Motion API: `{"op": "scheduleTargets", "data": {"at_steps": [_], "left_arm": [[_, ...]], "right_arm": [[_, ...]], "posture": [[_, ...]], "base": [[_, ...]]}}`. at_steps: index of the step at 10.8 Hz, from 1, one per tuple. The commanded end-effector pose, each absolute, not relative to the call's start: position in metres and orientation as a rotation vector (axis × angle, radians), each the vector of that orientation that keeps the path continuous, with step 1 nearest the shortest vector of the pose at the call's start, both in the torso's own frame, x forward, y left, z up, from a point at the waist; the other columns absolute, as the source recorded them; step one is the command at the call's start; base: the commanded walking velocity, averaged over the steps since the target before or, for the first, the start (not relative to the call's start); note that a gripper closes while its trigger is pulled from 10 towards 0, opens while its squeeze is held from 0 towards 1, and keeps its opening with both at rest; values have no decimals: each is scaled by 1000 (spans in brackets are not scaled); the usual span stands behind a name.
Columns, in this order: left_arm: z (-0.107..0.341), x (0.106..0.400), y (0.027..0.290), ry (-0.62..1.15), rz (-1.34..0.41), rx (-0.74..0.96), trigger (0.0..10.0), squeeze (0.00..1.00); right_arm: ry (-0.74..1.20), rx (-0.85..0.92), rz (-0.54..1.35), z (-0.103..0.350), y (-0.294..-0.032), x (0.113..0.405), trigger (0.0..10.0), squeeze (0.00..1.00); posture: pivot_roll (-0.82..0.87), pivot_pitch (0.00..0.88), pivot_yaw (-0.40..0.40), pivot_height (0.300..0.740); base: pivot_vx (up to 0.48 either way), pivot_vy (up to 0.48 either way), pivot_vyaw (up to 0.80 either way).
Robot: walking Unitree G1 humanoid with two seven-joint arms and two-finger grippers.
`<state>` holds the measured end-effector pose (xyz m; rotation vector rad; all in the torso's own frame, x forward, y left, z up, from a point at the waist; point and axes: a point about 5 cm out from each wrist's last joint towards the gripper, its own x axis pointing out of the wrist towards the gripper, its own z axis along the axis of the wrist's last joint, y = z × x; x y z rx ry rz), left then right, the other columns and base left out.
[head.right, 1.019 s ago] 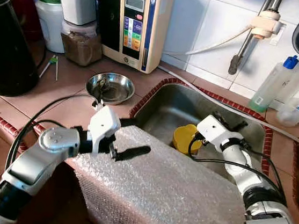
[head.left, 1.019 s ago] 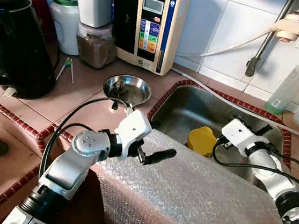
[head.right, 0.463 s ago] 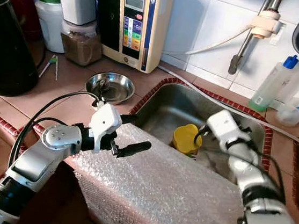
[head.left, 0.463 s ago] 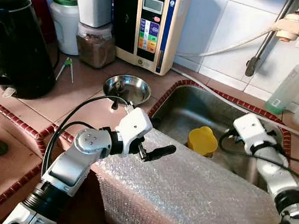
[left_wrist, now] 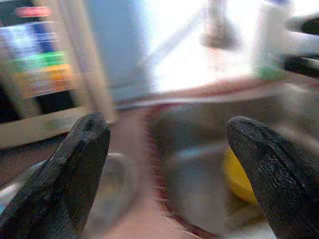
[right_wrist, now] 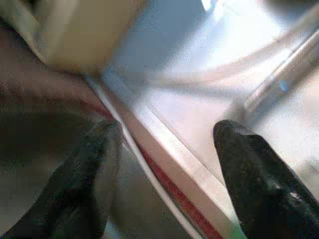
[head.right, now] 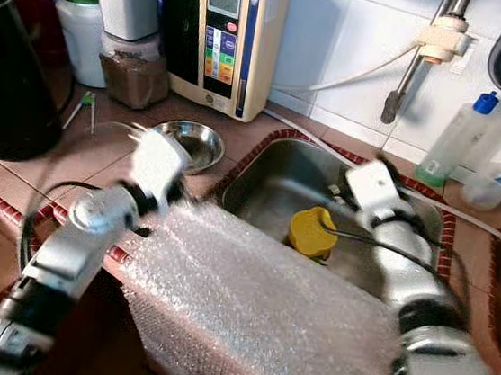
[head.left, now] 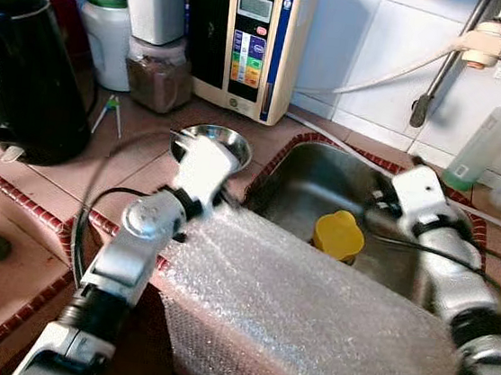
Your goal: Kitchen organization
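Left eye: a yellow cup (head.left: pixel 338 235) is sitting in the sink (head.left: pixel 306 180), bubble wrap (head.left: pixel 289 328) at six o'clock.

Left wrist: the left pincer (left_wrist: pixel 169 164) is gaping wide, empty, blurred.

Right wrist: the right pincer (right_wrist: pixel 169 174) is probably open too, holding nothing.

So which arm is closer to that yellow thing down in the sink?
Probably the right. The right gripper hangs over the sink, beside the yellow thing, fingers open. The left gripper, also open, is by the small metal bowl on the counter outside the sink.
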<state>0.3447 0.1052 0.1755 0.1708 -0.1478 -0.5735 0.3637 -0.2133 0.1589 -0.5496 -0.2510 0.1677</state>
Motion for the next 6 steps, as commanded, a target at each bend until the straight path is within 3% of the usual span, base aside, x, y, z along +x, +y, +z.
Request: {"op": "scheduleTargets", "data": {"at_steps": [1, 3, 6], "left_arm": [[179, 348, 111, -166, -518, 141, 10000, 1000], [180, 359, 135, -173, -292, 12, 10000, 1000], [162, 360, 157, -102, -141, -85, 10000, 1000]], "right_arm": [[-282, -531, 174, 161, -212, 361, 10000, 1000], [-295, -426, 269, 139, -175, 335, 10000, 1000], [-213, -339, 419, 116, -140, 290, 10000, 1000]], "posture": [[144, 0, -66, 740], [141, 0, -64, 740], [140, 0, -73, 740]], "base": [[0, 0, 0], [0, 0, 0], [0, 0, 0]]}}
